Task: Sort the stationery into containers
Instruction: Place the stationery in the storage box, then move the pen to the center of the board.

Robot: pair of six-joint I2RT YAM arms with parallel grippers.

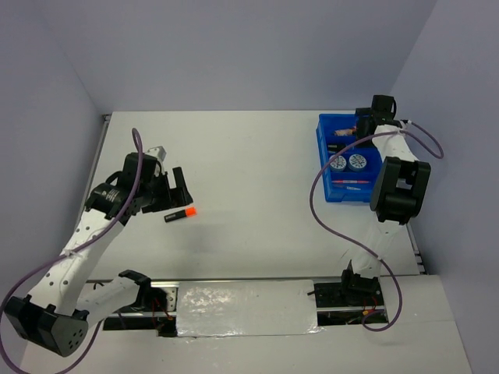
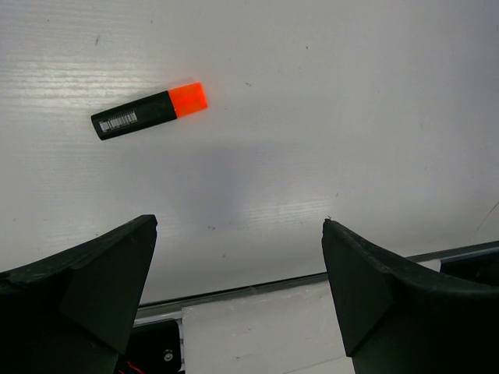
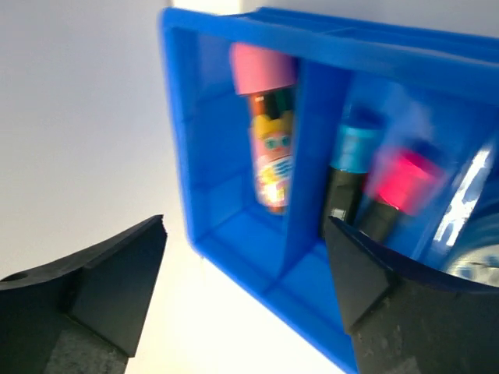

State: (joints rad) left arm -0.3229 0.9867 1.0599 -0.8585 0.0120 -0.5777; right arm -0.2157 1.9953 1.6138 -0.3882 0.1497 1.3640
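Left gripper [image 2: 238, 300], wide and empty, hovers near the black plastic highlighter with orange cap [image 2: 148, 111] lying loose on the white table [image 2: 351, 117], probably lining up a pick, while right gripper [image 3: 242, 296], also wide and empty, hangs over the blue compartmented plastic tray [image 3: 175, 117].

Blue divided tray [image 1: 320, 156] sits far right, holding two patterned discs [image 1: 338, 164], pink tube [image 3: 269, 136], two highlighters [image 3: 347, 175]. Orange-capped black highlighter [image 1: 180, 214] lies flat, left.
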